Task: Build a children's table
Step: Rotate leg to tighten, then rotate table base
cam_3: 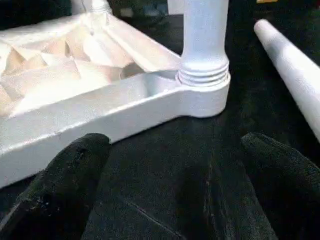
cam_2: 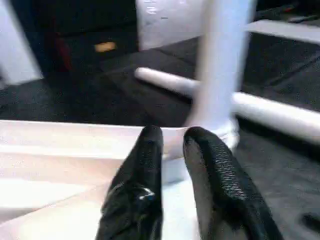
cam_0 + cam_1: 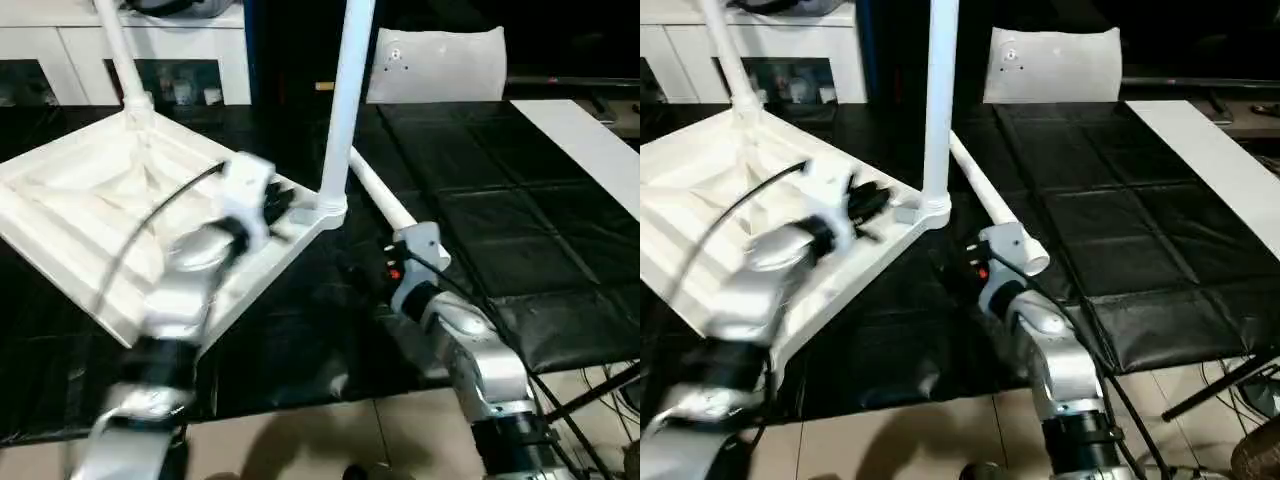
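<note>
The white tabletop [image 3: 90, 210] lies underside up on the black mat, its X ribs showing. One white leg [image 3: 343, 100] stands upright in the near right corner socket [image 1: 202, 92]. Another leg [image 3: 125, 55] stands in the far corner. A loose leg [image 3: 385, 200] lies on the mat behind the socket. My left gripper [image 2: 172, 132] hovers over the tabletop's rim close to the standing leg, fingers a narrow gap apart with nothing between them. My right gripper [image 1: 185, 145] sits low over the mat, pointing at that corner socket, open wide and empty.
A white pillow-like block [image 3: 435, 62] stands at the back. A flat white strip [image 3: 590, 140] lies along the mat's right side. White cabinets [image 3: 60, 40] are at the back left. Tiled floor [image 3: 330, 430] starts past the mat's near edge.
</note>
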You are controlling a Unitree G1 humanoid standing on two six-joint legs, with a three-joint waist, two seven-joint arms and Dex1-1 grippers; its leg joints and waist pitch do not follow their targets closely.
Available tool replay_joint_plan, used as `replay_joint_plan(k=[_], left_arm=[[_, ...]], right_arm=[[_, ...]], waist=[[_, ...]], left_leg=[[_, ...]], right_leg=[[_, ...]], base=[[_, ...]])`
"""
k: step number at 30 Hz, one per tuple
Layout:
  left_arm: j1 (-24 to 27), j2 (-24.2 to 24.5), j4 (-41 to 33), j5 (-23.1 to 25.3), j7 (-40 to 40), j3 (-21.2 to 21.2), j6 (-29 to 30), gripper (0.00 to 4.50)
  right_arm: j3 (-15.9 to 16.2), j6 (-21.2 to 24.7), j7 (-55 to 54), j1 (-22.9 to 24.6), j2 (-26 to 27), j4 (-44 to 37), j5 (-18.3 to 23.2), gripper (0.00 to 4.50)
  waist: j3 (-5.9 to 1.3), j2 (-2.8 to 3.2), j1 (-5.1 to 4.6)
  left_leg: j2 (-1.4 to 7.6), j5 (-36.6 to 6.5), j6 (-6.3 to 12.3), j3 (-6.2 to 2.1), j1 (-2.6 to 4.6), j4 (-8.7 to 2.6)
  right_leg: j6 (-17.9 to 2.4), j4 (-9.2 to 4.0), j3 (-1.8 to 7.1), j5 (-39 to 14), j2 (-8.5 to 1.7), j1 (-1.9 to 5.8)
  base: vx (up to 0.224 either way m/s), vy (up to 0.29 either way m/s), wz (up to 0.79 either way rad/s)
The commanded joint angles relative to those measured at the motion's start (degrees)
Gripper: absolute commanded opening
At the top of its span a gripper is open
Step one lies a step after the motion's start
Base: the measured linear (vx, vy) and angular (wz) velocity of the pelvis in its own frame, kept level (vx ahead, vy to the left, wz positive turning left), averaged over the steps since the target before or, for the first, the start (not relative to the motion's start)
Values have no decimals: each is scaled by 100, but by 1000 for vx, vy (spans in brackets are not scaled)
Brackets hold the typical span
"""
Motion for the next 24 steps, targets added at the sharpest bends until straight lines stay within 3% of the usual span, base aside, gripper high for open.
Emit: replay_joint_plan(k=[1,2,3,4,5,6,7,8,10,13,14,15,20,22,24], left_arm=[[155,274,-410,184,139,168,220,51],[478,847,-752,559,240,314,469,34],[533,944,-802,621,249,335,509,23],[780,1338,-958,888,278,444,669,23],[878,1469,-1006,961,286,503,741,14],[1012,1632,-1073,1016,279,584,862,7],[1264,1906,-1172,1085,266,760,1090,7],[1336,1998,-1189,1110,239,775,1152,7],[1510,2256,-1193,1215,139,767,1270,7],[1699,2555,-1181,1211,-26,672,1501,7],[1733,2600,-1191,1196,-82,642,1577,7],[1775,2647,-1220,1184,-146,611,1675,7],[1927,2817,-1345,1248,-441,396,2072,7],[1977,2937,-1365,1257,-636,215,2244,7],[1981,2933,-1383,1200,-700,199,2302,7]], right_arm=[[49,94,-79,-77,18,78,-60,450],[104,187,-95,-141,52,169,-51,450],[112,207,-93,-152,58,185,-46,450],[139,234,-120,-215,89,287,-58,450],[146,216,-152,-247,106,347,-82,450],[151,207,-192,-297,129,440,-104,450],[201,171,-226,-400,164,649,-167,450],[226,156,-226,-443,172,732,-190,450],[277,112,-245,-582,206,981,-261,450],[286,39,-315,-832,284,1340,-296,450],[293,16,-326,-887,298,1416,-306,450],[301,-12,-337,-947,312,1501,-317,450],[355,-185,-300,-1293,448,2037,-355,450],[455,-350,-261,-1534,578,2457,-447,450],[470,-386,-259,-1597,621,2560,-458,450]], waist=[[-380,47,0],[-389,50,9],[-371,34,-49],[-370,73,-78],[-383,52,-95],[-360,69,-135],[-351,41,-144],[-341,85,-133],[-350,117,-103],[-337,129,-85],[-342,164,-67],[-342,148,-62],[-362,200,-27],[-357,227,-33],[-349,208,-43]], left_leg=[[-14,-842,307,63,-23,-367],[24,-866,262,29,-25,-388],[12,-878,259,29,-78,-406],[-3,-959,235,44,-18,-390],[14,-983,209,40,12,-376],[-5,-1001,191,39,-21,-388],[-14,-1085,188,57,18,-375],[-8,-1128,174,43,16,-392],[17,-1179,143,42,74,-389],[10,-1372,81,25,54,-423],[9,-1416,51,23,74,-420],[12,-1418,39,25,69,-423],[2,-1361,-19,28,59,-417],[-1,-1438,-22,17,59,-419],[-9,-1473,-12,21,55,-417]], right_leg=[[-641,-418,273,-1700,-269,427],[-664,-367,272,-1701,-302,433],[-603,-369,268,-1737,-273,458],[-523,-407,271,-1849,-250,409],[-547,-379,278,-1808,-265,386],[-554,-385,280,-1917,-255,399],[-551,-415,285,-2041,-240,357],[-589,-416,286,-2101,-248,353],[-693,-400,301,-1878,-244,308],[-804,-365,298,-1734,-243,328],[-826,-362,303,-1688,-248,322],[-846,-359,307,-1656,-254,327],[-988,-317,321,-1300,-260,353],[-1039,-314,313,-1387,-272,359],[-1018,-336,311,-1464,-264,360]], base=[[0,0,0],[0,0,0],[0,0,0],[0,0,0],[0,0,0],[0,0,0],[0,0,0],[0,0,0],[0,0,0],[0,0,0],[0,0,0],[0,0,0],[0,0,0],[0,0,0],[0,0,0]])
